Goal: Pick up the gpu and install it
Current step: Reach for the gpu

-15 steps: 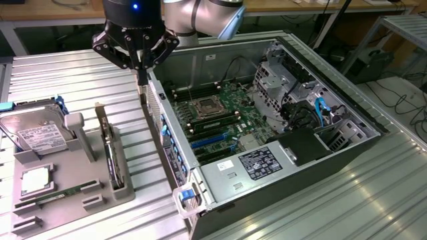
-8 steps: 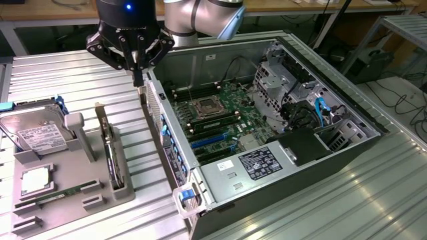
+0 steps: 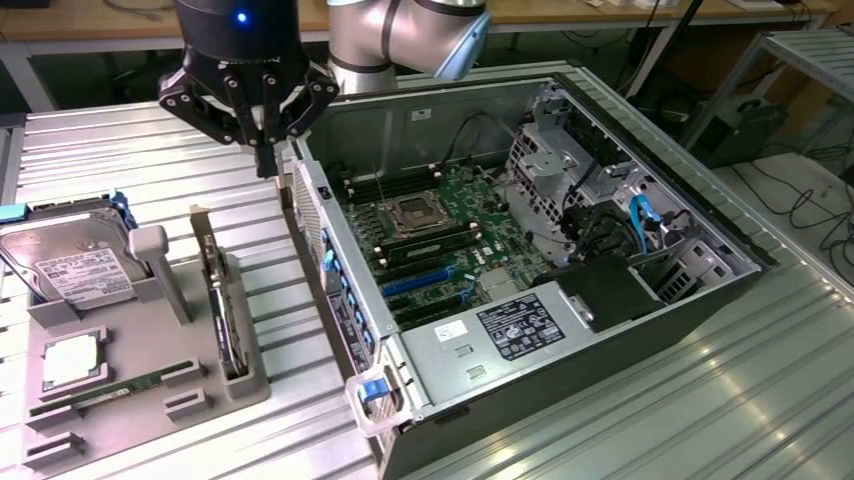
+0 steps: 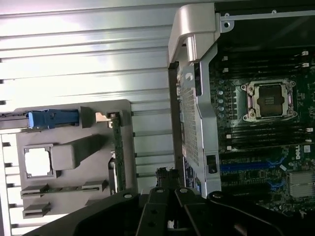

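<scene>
Gripper (image 3: 267, 165): shut, empty, beside the case (image 3: 400, 120) wall.
Gpu (image 3: 218, 290): upright at the tray (image 3: 134, 335) edge; I'd centre squarely above it.

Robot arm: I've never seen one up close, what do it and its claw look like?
The arm is made of rounded silver-grey tube sections. Its end is a glossy black cylinder with a small blue light. The gripper is black, built of angular hinged links that narrow to slim dark fingers.
</scene>
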Action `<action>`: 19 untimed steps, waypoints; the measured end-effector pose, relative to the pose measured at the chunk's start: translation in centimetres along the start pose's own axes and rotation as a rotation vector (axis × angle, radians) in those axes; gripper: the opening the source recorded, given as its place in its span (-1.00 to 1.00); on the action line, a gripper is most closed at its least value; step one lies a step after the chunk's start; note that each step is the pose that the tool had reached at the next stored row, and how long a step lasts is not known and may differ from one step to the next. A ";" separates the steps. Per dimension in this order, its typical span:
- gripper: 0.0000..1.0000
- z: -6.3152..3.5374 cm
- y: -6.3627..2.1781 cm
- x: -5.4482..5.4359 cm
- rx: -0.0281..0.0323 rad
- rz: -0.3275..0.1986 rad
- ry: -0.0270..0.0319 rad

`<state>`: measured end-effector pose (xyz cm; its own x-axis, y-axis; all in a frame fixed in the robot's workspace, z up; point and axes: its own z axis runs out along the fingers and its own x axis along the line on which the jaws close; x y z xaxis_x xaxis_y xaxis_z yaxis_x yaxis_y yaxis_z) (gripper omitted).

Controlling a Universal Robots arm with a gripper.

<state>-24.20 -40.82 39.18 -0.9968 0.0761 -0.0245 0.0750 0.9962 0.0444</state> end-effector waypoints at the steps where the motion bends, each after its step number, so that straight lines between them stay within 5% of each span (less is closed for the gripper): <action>1: -0.79 0.00 -0.04 0.1 0.0000 0.000 0.0000; 19: -0.79 -0.04 -0.97 3.0 -0.0001 -0.001 0.0000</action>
<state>-27.30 -41.55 39.10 -0.9969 0.0749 -0.0245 0.0737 0.9963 0.0445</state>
